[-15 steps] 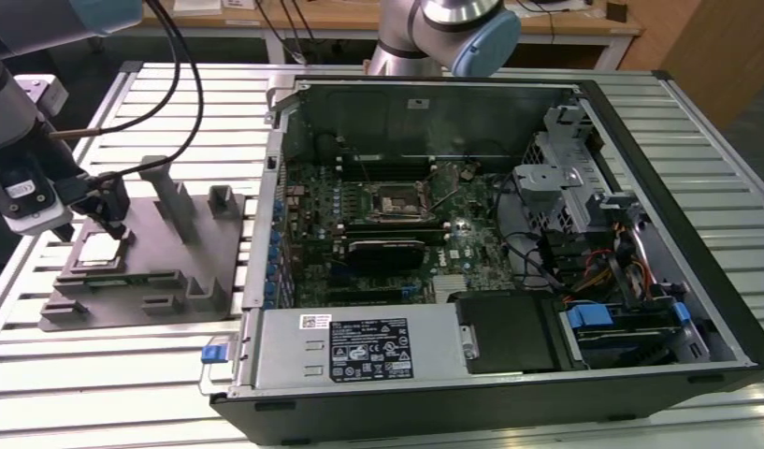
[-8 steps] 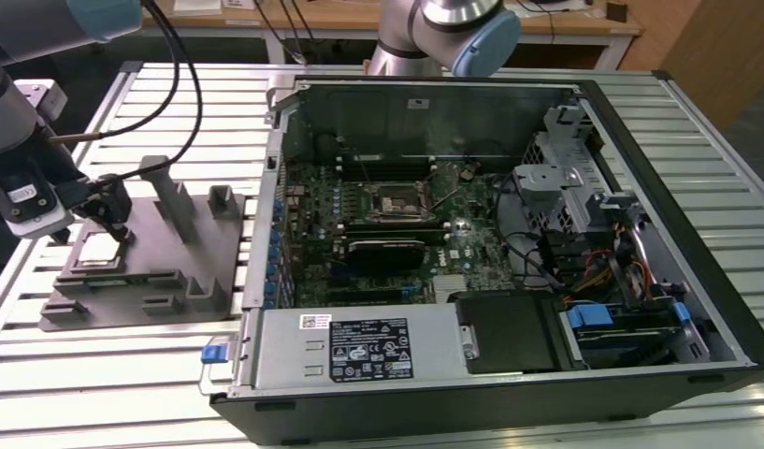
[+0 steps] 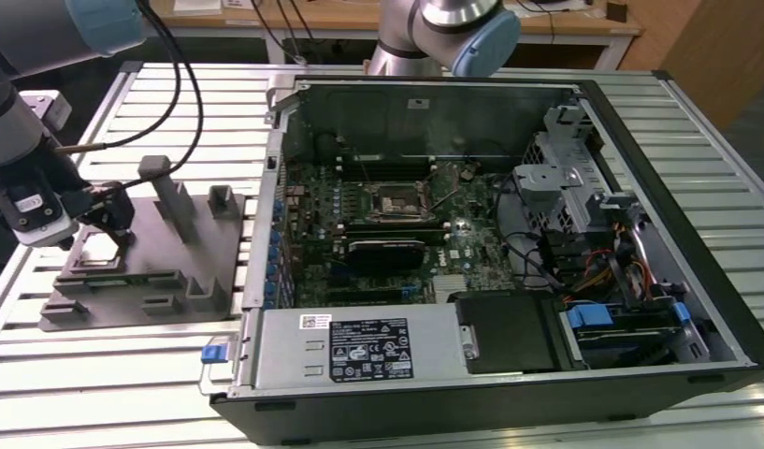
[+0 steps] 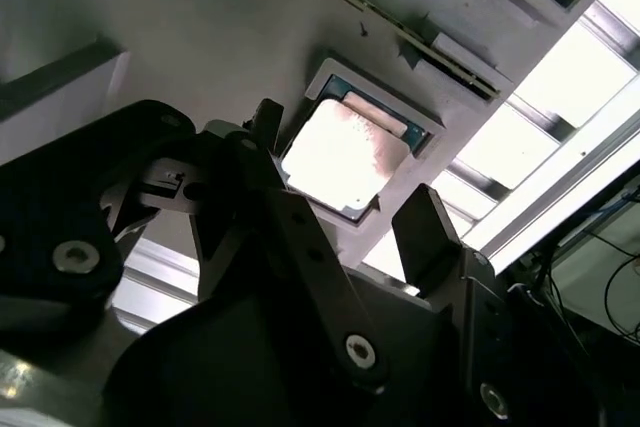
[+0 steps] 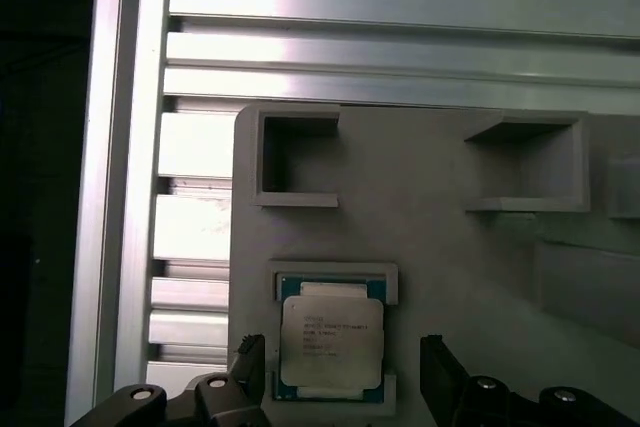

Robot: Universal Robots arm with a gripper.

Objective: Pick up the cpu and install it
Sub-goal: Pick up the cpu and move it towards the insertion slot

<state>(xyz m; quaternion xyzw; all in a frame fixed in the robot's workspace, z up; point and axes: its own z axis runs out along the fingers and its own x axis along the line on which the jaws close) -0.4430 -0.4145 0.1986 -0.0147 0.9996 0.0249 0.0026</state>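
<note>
My jaws hang wide open over the cpu [image 5: 330, 342], one finger [image 5: 442, 367] on either side, neither seeming to touch it. The cpu lies flat in a shallow pocket of the grey fixture [image 5: 420, 247] on the slatted worktop [image 5: 400, 7]. For a good grip, I judge I must stay centred and level, then close gently on opposite edges.
</note>
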